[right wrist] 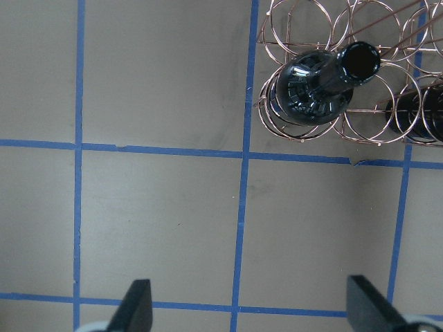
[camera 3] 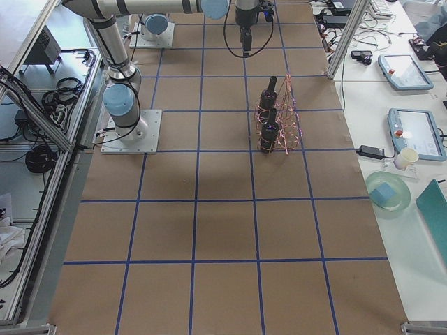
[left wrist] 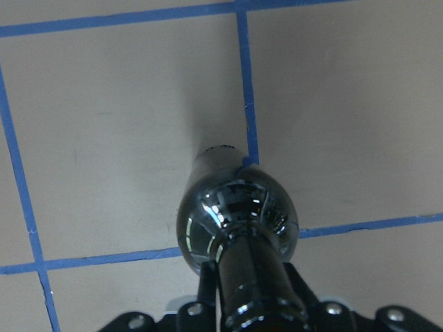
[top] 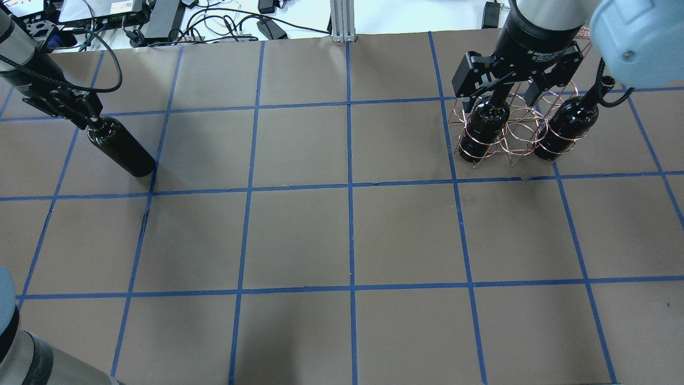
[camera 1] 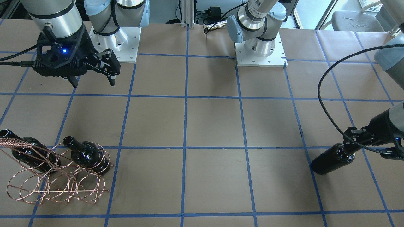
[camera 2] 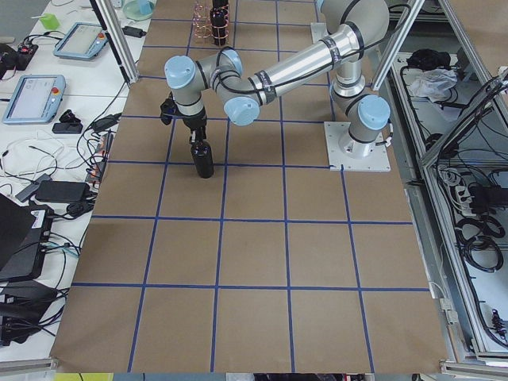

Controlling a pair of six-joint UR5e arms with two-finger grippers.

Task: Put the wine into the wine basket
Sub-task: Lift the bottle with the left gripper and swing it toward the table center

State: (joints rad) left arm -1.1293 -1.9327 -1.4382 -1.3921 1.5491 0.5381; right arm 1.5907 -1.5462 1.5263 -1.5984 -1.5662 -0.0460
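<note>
A dark glossy wine bottle point(top: 120, 147) stands upright on the table at my far left; it also shows in the front view point(camera 1: 329, 160). My left gripper point(top: 85, 118) is shut on its neck, and the left wrist view looks down on the bottle's shoulder point(left wrist: 235, 221). The copper wire wine basket point(top: 515, 131) stands at the far right and holds two more dark bottles point(top: 483, 128) point(top: 569, 123) upright in its loops. My right gripper point(top: 497, 101) hangs open and empty above the table beside the basket point(camera 1: 56, 179).
Brown paper table with blue tape grid. The arm bases point(camera 1: 260, 47) stand on white plates at the robot's side. A black cable point(camera 1: 328, 104) loops off the left arm. Cables and devices point(top: 160, 16) lie beyond the table's far edge.
</note>
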